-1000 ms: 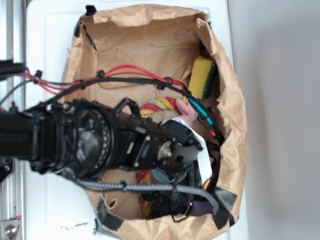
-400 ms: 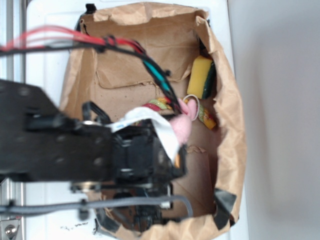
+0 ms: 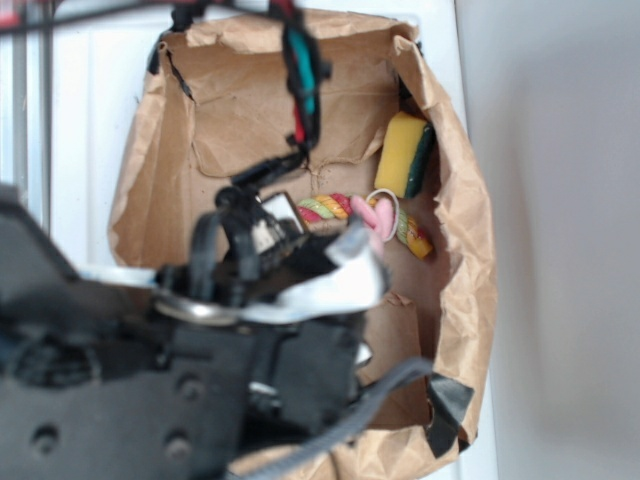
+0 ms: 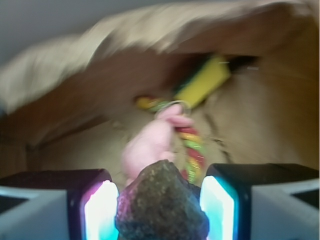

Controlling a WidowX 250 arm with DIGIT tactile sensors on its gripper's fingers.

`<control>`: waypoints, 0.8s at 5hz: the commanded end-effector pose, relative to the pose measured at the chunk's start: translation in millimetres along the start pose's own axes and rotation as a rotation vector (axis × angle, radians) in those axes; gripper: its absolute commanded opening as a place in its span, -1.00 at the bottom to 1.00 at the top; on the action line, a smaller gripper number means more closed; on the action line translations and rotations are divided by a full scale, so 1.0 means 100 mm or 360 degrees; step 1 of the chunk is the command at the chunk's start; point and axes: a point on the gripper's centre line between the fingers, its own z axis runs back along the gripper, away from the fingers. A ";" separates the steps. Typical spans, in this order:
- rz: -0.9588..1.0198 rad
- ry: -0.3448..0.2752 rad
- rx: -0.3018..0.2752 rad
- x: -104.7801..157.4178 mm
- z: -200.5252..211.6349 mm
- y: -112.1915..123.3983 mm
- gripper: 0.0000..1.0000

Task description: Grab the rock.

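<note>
In the wrist view the rock (image 4: 161,202), dark brown and lumpy, sits between the two glowing pads (image 4: 102,210) of my gripper (image 4: 159,212). The gripper is shut on the rock and holds it well above the floor of the paper bag (image 4: 75,135). A pink plush (image 4: 150,145) lies below, beyond the rock. In the exterior view my arm (image 3: 200,380) looms large and blurred at the lower left, hiding both the rock and the fingers.
A yellow-green sponge (image 3: 403,153) leans against the right wall of the brown paper bag (image 3: 470,250). A coloured rope toy (image 3: 325,208) and the pink plush (image 3: 368,215) lie on the bag floor. Cables (image 3: 303,70) hang across the top of the bag.
My arm has risen out of the bag toward the exterior camera and shifted to the lower left, uncovering the bag's floor and lower right corner. The cables swung upward with it.
</note>
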 end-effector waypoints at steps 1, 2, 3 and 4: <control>-0.0002 0.0183 0.0049 0.22 0.32 -0.04 -1.00; -0.0224 0.0204 -0.0143 0.22 0.39 0.01 -1.00; -0.0541 0.0131 -0.0462 0.25 0.49 0.05 -1.00; -0.0835 0.0035 -0.0637 0.25 0.54 0.11 -1.00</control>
